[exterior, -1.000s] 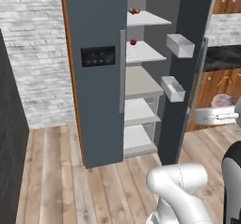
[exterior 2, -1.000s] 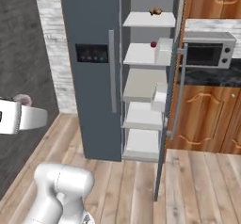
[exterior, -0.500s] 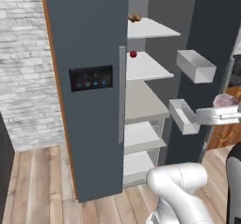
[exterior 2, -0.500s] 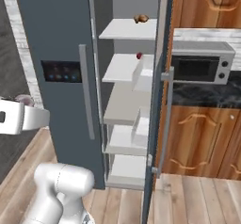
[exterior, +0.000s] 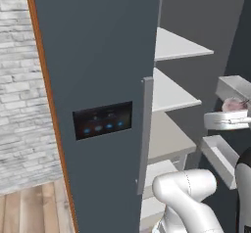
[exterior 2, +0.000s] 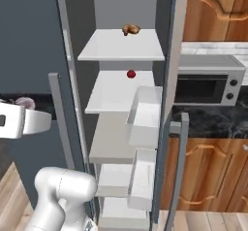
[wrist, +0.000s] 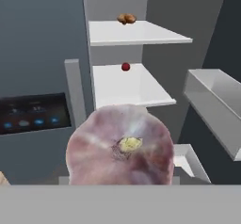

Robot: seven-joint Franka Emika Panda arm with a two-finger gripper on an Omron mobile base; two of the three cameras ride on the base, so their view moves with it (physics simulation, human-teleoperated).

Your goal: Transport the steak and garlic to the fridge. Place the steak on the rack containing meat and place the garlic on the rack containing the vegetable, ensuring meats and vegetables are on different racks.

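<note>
Kitchen w/ brick wall; fridge [exterior 2: 72, 108] open, white shelves exposed. Garlic [wrist: 120, 145] sits at the gripper [wrist: 120, 180], level w/ the lower shelves; fingertips hidden, so grip state can't be told. Brown item [exterior 2: 130, 29] on top shelf, small red item [exterior 2: 131, 74] on second. Risks: misjudging which shelf holds veg; clipping the door bins [exterior 2: 145, 116] on entry.

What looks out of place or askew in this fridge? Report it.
Nothing stands out. The fridge stands open, its white shelves level; a brown item sits on the top shelf and a small red one on the next. The garlic sits close before the hand camera.
</note>
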